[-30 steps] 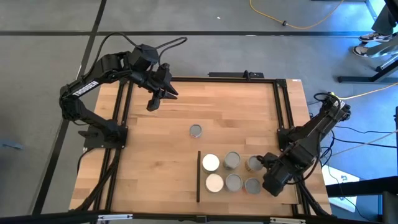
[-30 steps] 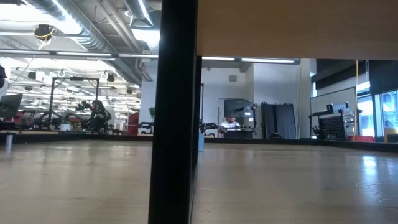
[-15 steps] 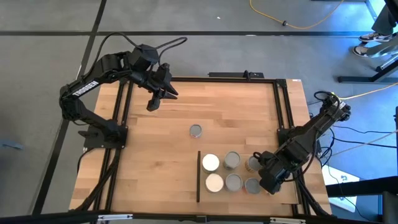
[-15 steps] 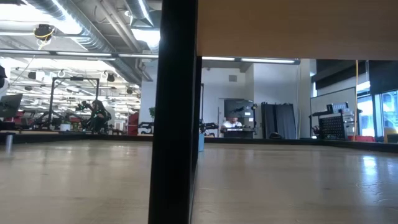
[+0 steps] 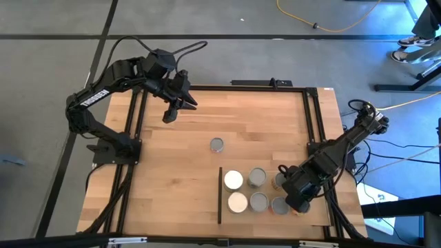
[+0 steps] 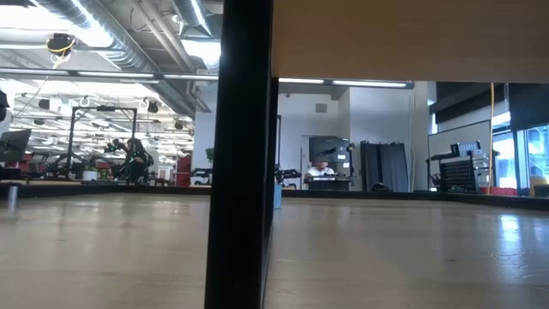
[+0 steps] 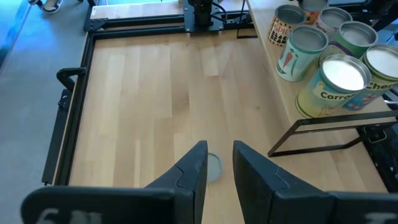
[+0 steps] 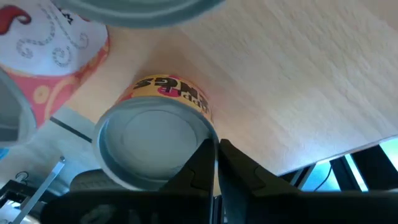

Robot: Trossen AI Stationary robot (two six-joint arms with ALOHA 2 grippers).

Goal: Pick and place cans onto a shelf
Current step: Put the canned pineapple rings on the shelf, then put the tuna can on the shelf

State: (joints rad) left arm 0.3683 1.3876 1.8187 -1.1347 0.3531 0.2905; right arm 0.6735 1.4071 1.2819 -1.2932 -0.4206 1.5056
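A light-wood tabletop in a black frame is seen from above, with a dark robot arm at each side.

The shelf, a raised light-wood board on a thin black frame, fills the tabletop's near right corner, with a dark strip along its inner short edge. Seven cans stand upright on it in rows of three and four; the two nearest the strip have white tops, the rest grey. They sit close together, probably to leave room for more.

One more can stands alone on the bare wood near the tabletop's middle, well apart from the shelf. It looks like the last one to be moved.

The right gripper hangs over the shelf's outer end, just beside the grey-topped can with a yellow label at the row's end. Its jaws are almost closed, with only a narrow slit between them, and hold nothing. Its wrist camera shows that can standing free on the board, so the can seems already set down.

The left gripper hovers near the tabletop's far left corner. Its jaws stand a little apart and empty, aimed toward the lone can, perhaps ready to fetch it.
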